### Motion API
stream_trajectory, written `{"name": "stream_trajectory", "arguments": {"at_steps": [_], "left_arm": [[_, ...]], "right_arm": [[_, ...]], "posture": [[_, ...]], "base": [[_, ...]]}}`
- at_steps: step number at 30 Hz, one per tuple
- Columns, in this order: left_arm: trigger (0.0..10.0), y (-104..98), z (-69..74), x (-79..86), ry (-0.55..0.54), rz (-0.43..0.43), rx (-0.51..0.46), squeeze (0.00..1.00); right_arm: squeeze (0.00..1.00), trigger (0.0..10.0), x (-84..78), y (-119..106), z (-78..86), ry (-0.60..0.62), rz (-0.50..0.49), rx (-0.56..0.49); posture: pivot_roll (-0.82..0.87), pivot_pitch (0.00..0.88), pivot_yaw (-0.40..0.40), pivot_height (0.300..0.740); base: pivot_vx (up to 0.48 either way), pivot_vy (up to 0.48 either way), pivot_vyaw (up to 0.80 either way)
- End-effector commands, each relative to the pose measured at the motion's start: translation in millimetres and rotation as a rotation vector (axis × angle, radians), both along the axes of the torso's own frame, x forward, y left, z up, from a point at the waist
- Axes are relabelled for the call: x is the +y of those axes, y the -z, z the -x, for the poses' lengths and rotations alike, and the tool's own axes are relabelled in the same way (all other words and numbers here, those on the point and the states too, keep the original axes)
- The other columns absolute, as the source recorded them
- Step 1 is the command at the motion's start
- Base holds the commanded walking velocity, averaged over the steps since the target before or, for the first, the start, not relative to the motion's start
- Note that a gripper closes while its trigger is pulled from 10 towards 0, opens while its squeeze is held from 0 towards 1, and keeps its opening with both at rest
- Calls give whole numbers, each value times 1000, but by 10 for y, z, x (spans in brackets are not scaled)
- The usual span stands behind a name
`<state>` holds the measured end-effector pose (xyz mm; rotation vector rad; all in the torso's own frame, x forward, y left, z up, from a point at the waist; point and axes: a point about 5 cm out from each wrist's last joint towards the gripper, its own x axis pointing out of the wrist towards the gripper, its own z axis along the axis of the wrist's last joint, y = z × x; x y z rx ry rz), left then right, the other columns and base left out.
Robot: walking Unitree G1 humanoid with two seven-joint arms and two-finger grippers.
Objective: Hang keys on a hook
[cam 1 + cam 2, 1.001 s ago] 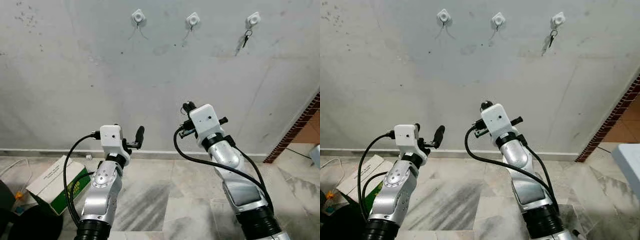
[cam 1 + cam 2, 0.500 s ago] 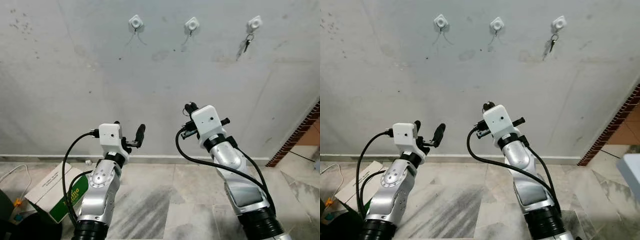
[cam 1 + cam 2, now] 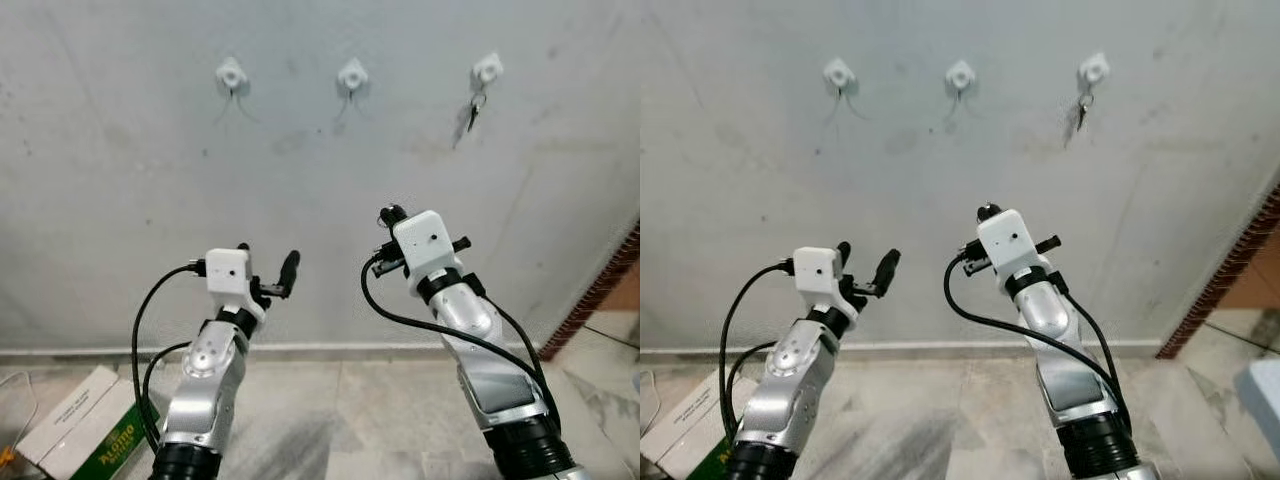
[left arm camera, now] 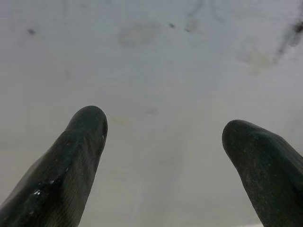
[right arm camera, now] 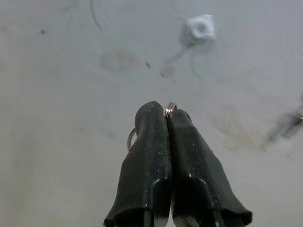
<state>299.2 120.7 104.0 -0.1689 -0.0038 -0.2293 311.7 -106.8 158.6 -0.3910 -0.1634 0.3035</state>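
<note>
While the left claw (image 4: 161, 142) gapes empty, the right claw (image 5: 166, 116) pinches a thin metal key ring (image 5: 169, 108).

2 silver arms, white wrist blocks, black cables, black ribbed fingers (image 5: 147, 156).

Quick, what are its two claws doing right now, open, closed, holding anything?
Left gripper: open, holding nothing, facing the wall.
Right gripper: shut on a key ring, below the middle hook.
</note>
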Motion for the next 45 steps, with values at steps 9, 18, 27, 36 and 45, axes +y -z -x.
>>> {"name": "stream_trajectory", "arguments": {"at_steps": [9,18,27,36,45], "left_arm": [[10000,-4,-12,56,-31,-18,12,0],[10000,-41,-9,97,-49,-26,1,0],[10000,-23,16,110,-57,-34,8,0],[10000,-50,-2,74,-59,-33,2,0],[10000,-62,-8,-5,-19,-10,-11,0]], "right_arm": [[0,10000,39,-20,-26,-13,-6,-5],[0,10000,76,48,-13,-28,-15,17],[0,10000,65,58,-21,-27,-19,18],[0,10000,22,51,-17,-19,-20,16],[0,10000,-30,8,-26,-4,-17,4]], "posture": [[-29,0,42,740],[17,0,27,740],[22,0,27,740],[-18,0,29,740],[-57,0,50,740]], "base": [[323,0,0],[0,0,0],[0,0,0],[0,0,0],[0,0,0]]}}
